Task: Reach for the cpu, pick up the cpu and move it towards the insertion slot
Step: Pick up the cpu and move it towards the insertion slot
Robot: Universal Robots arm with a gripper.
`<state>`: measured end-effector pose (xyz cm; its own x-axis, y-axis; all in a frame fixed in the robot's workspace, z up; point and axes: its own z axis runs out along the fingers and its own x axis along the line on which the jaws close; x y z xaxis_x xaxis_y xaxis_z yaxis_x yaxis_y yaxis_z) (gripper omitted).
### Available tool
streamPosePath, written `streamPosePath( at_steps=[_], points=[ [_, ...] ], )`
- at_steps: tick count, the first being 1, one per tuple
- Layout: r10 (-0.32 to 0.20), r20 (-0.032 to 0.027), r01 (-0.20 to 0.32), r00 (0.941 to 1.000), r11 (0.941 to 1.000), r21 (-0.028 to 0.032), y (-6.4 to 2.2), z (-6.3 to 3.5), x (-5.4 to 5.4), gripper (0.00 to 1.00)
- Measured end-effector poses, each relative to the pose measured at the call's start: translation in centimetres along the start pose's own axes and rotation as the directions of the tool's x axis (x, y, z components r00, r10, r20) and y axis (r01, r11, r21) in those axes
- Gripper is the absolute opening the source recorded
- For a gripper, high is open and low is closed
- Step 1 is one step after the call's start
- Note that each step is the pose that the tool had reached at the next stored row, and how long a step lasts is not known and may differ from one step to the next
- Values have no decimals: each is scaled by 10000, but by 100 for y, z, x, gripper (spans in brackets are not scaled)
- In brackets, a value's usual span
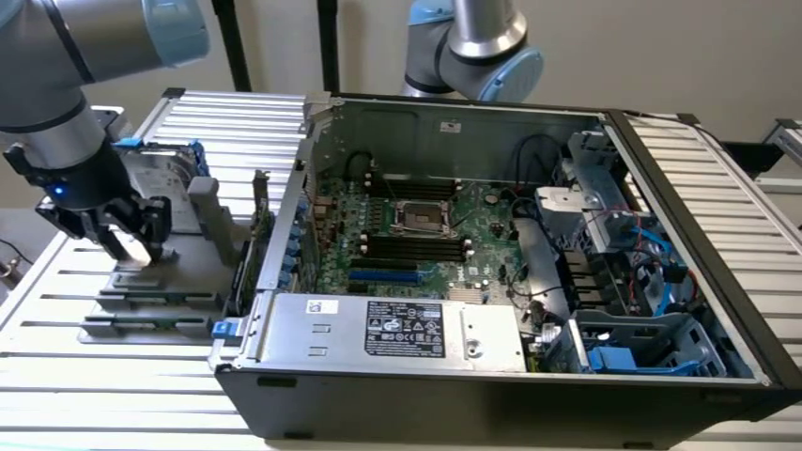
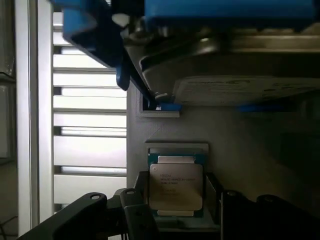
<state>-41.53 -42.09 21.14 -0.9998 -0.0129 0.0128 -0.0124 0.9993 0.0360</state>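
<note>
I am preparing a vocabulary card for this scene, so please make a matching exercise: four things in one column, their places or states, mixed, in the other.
1 cpu
2 insertion slot
3 hard drive
4 gripper

A inside the computer case
B framed in blue
C closed on the cpu, at the exterior view's left
D in the grey fixture, between the fingers

Pairs: 1-D, 2-A, 3-B, 4-C

The cpu (image 2: 176,186), a small square chip with silvery printed top and blue-green rim, lies flat in a grey holder (image 2: 250,150). The slot (image 1: 423,216), metal-framed with a dark centre, sits on the motherboard (image 1: 491,237) inside the open case (image 1: 501,404).
</note>
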Motion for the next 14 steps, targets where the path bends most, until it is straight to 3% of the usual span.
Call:
streamPosePath(
  at_steps=[14],
  points=[
    [29, -16, -29, 10000, 10000, -1, 20, -635, -88, 54]
  ],
)
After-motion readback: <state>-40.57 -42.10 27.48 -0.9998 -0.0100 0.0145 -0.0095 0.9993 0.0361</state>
